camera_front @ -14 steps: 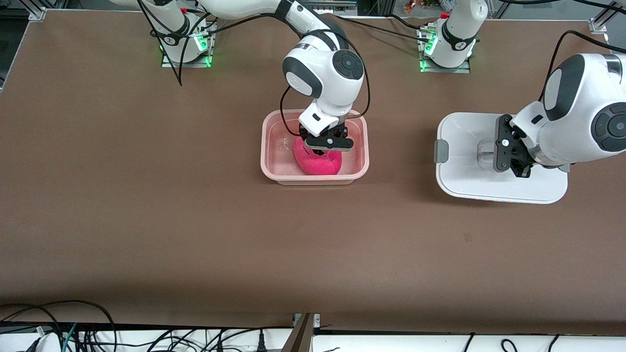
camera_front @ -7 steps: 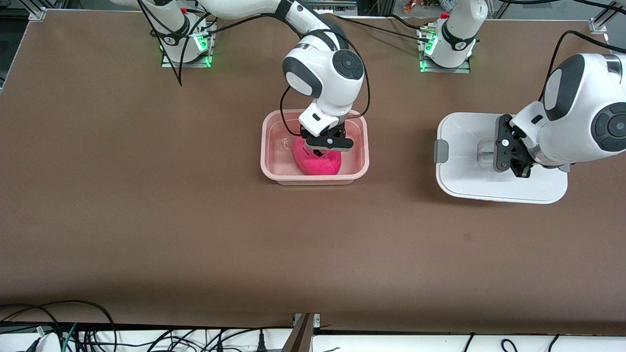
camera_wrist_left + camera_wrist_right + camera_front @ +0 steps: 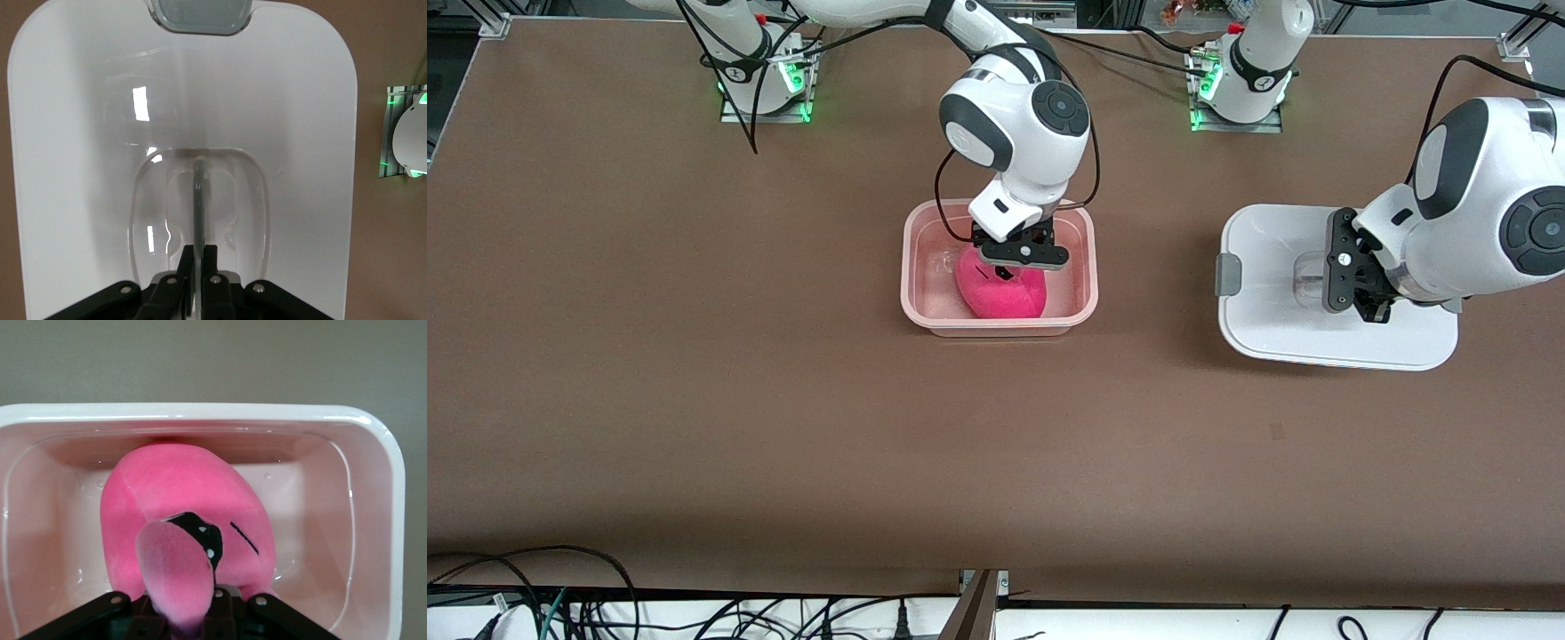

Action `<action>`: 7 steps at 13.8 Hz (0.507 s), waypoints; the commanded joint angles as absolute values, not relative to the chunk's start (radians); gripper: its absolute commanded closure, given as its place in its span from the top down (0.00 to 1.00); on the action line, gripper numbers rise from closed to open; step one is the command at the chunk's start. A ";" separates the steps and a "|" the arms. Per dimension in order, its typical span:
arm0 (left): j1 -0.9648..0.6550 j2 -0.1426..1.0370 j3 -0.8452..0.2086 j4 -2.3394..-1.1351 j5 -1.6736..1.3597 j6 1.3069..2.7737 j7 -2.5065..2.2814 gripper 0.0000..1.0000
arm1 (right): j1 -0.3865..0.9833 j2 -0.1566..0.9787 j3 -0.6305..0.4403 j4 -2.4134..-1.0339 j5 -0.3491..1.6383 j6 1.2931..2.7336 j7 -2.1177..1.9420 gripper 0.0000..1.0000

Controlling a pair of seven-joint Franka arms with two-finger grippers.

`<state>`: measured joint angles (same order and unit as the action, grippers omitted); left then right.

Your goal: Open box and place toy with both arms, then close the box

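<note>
Pink toy (image 3: 190, 520) inside box (image 3: 373, 473), pinched by right pincer (image 3: 193, 620).

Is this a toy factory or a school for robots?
Probably a robot test lab. Two white arms are bolted to a brown table, cables trail along its edge nearest the front camera, and the only things to handle are a pink box, its lid and a toy.

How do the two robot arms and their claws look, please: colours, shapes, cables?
Both arms are glossy white with rounded dark grey joint caps. Black cables loop along them. Each ends in a black two-finger claw: the right claw, the left claw. Green lights glow at both bases.
</note>
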<state>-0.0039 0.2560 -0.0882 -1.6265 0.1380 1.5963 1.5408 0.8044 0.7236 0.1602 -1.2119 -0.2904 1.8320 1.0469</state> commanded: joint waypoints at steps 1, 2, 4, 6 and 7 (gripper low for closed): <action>-0.009 0.244 -0.087 -1.634 0.123 1.597 1.582 0.00 | 0.843 0.713 0.169 -1.171 -0.296 1.819 1.132 0.00; -0.009 0.244 -0.089 -1.634 0.124 1.595 1.582 0.00 | 0.860 0.718 0.167 -1.154 -0.298 1.819 1.147 0.00; -0.009 0.244 -0.092 -1.634 0.124 1.595 1.582 0.00 | 0.885 0.718 0.167 -1.137 -0.298 1.822 1.163 0.00; -0.009 0.244 -0.092 -1.634 0.124 1.595 1.582 0.00 | 0.911 0.722 0.167 -1.118 -0.298 1.848 1.216 0.00; -0.009 0.244 -0.092 -1.634 0.124 1.595 1.582 0.00 | 0.917 0.724 0.167 -1.118 -0.298 1.870 1.236 0.00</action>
<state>-0.0085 0.2560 -0.0949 -1.6266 0.1380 1.5962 1.5408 0.9013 0.7198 0.1681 -1.1411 -0.2904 1.8493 1.1887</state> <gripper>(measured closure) 0.930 0.894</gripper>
